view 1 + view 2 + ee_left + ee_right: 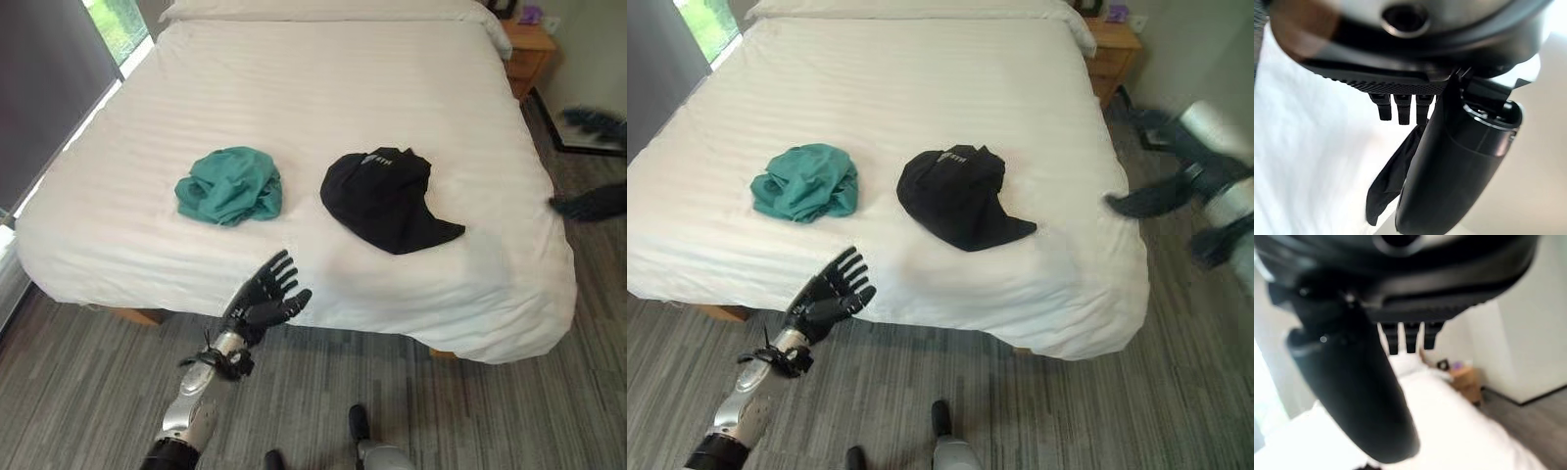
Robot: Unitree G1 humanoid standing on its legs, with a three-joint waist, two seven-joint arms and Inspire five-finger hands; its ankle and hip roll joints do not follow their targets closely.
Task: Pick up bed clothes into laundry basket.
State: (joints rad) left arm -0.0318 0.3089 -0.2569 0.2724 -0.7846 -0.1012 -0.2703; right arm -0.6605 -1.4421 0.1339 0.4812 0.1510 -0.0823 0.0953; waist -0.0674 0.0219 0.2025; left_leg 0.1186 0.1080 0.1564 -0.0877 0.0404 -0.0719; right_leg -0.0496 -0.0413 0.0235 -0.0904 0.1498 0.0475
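Observation:
Two garments lie on the white bed (323, 88): a crumpled green one (230, 184) left of the middle and a black one (387, 196) to its right. My left hand (265, 294) hovers at the bed's near edge, below and between the two garments, open with its fingers spread and holding nothing. Past its thumb (1459, 161) the left wrist view shows the black garment (1388, 181). My right hand (1146, 201) is off the bed's right side, level with the black garment, with straight fingers (1405, 340) and nothing in it.
A wooden nightstand (529, 49) stands at the bed's far right corner, also seen as nightstand (1466, 382). A window (118, 24) runs along the left wall. Pillows (323, 10) lie at the bed's head. Grey plank floor (441, 411) surrounds the bed.

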